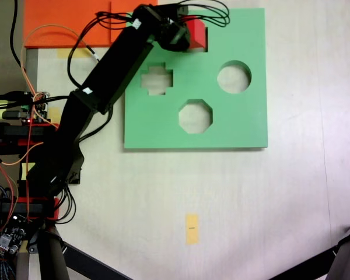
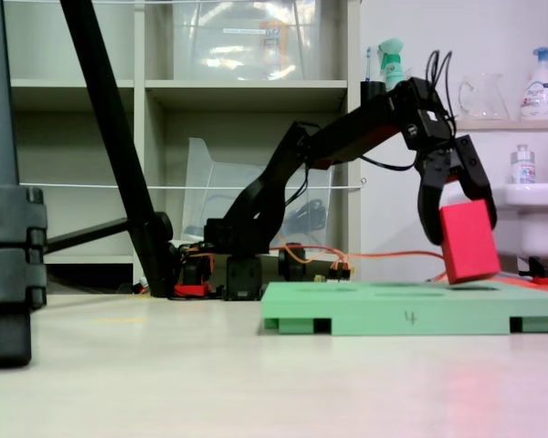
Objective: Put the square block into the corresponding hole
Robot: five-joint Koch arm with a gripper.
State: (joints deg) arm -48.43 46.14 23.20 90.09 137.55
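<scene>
One fixed view straight down from above, another low at table level, side-on; both on the green board (image 1: 233, 125) (image 2: 393, 308).

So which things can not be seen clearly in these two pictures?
- Square hole: from above, the gripper and red block cover that part of the green board; from the side, the board is edge-on.
- Whether the block touches the board: its tilted lower corner is at the surface, contact unclear.
- Orange slabs: cut off by the top edge.
</scene>
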